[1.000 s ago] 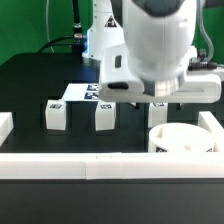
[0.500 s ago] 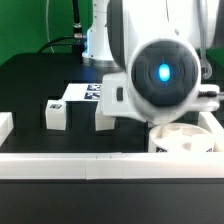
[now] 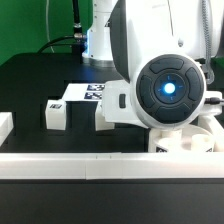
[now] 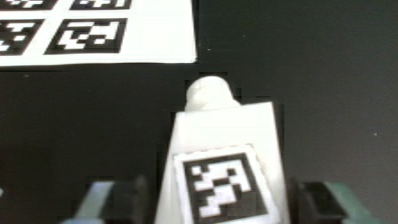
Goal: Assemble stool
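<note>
**Jaws astride a stool leg**

Gripper [image 4: 222, 205] stood part-open astride one leg [image 4: 222, 140], with dark gaps on both sides and nothing clamped. The marker board [image 4: 89, 30] edge lay beyond the leg's tip, apart. A second leg [image 3: 55, 113] stood on open table [image 3: 30, 85] at the exterior view's left. The seat [image 3: 188, 144] sat at its right, near the front rail [image 3: 60, 165].

Leg [image 4: 222, 140] to marker board [image 4: 98, 30]: gap apparently clear.

The leg [image 4: 222, 140] is smooth matt white plastic bearing a printed tag. The table [image 3: 30, 90] is matt black. The arm housing [image 3: 150, 30] is glossy white plastic. The marker board [image 4: 157, 30] is matt white.
</note>
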`<state>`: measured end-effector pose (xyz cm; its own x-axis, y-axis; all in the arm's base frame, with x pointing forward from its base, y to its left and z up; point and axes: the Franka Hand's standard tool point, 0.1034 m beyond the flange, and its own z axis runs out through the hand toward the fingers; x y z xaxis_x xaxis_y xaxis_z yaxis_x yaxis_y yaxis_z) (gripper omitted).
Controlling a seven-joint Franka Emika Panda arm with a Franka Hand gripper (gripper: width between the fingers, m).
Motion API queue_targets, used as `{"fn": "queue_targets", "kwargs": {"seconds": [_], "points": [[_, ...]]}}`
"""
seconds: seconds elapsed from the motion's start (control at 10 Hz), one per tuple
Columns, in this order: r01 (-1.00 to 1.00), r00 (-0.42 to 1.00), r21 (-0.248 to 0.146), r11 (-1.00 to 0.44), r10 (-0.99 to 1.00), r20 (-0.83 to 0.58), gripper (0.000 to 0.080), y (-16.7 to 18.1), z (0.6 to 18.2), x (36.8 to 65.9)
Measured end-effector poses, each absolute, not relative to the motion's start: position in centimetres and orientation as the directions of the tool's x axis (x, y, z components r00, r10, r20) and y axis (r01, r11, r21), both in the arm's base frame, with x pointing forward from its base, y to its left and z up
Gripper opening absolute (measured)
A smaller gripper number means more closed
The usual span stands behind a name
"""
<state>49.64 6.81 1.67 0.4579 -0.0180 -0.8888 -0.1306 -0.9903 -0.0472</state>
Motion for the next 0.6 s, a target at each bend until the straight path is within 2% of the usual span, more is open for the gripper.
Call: {"fn": "queue_targets", "kwargs": {"seconds": [0.1,0.3,0.4,0.6], "points": [[-0.13,0.458,-0.047,-0.99,-0.018,-0.889,0.0324,6.8,1.7,49.6],[-0.128,0.459,-0.049,-0.991,-0.015,-0.888,0.0324,6.9,1.8,49.7],[-0.12,0.466,-0.059,-0.991,-0.004,-0.885,0.0324,7.1,2.4,49.9],[-0.105,0.469,-0.075,-0.992,0.017,-0.883,0.0324,7.2,5.5,50.5]]}}
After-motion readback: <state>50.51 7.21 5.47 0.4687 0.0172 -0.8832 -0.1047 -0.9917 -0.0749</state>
